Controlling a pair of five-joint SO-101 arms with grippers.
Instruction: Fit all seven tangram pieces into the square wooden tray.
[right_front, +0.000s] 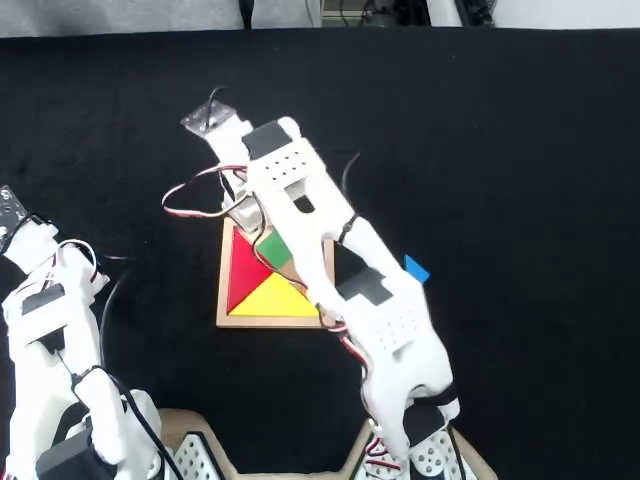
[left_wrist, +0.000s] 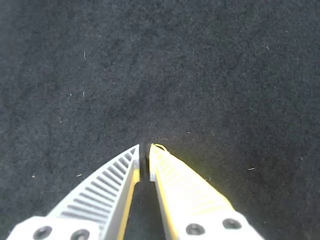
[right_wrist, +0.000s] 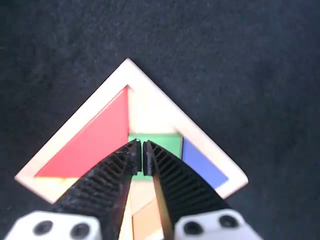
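The square wooden tray (right_front: 224, 318) lies mid-table, holding a red triangle (right_front: 241, 272), a yellow triangle (right_front: 276, 298) and a green piece (right_front: 276, 248). My right arm (right_front: 330, 250) stretches over the tray's far part. In the right wrist view my right gripper (right_wrist: 140, 150) is shut, its black tips at the edge of the green square (right_wrist: 162, 141), between the red triangle (right_wrist: 92, 145) and a blue piece (right_wrist: 200, 162). An orange piece (right_wrist: 142, 220) shows between the fingers. A small blue piece (right_front: 416, 268) lies outside the tray. My left gripper (left_wrist: 145, 150) is shut above bare cloth.
Black cloth (right_front: 500, 150) covers the whole table. The left arm (right_front: 50, 320) stands at the left edge, well away from the tray. The tray's corner (right_wrist: 145, 112) beyond the green square shows bare wood. Cables (right_front: 190, 195) loop beside the right arm's wrist.
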